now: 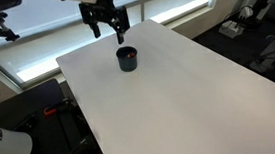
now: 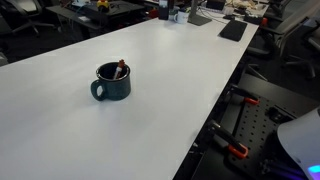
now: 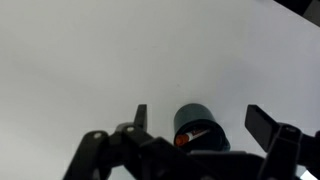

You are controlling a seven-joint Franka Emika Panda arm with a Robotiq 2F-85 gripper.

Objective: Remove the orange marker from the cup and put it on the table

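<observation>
Gripper (image 1: 108, 31) is hanging open, jaws spread wide and holding nothing, above the cup (image 1: 127, 59) and not touching it in an exterior view. In the wrist view the gripper (image 3: 198, 114) is showing one dark finger (image 3: 141, 112) on each side of the frame, with the cup (image 3: 203, 122) sitting between them lower down. The orange marker (image 3: 187, 137) is standing inside the cup, leaning on the rim, its orange end poking up. In an exterior view the cup (image 2: 114, 86) is looking dark teal-black with a handle on one side, and the marker (image 2: 121, 68) is resting tilted against the inner wall. The cup is sitting upright on the table (image 1: 180, 98), a plain white matte top, bare around the cup. A flat black item (image 2: 232, 30) and small clutter are lying at the far end of the table (image 2: 160, 50); any print there is too small to read. Office room is showing around it: window blinds (image 1: 43, 30), chairs, and black gear with orange clamps (image 2: 236, 151) beside the table edge.
</observation>
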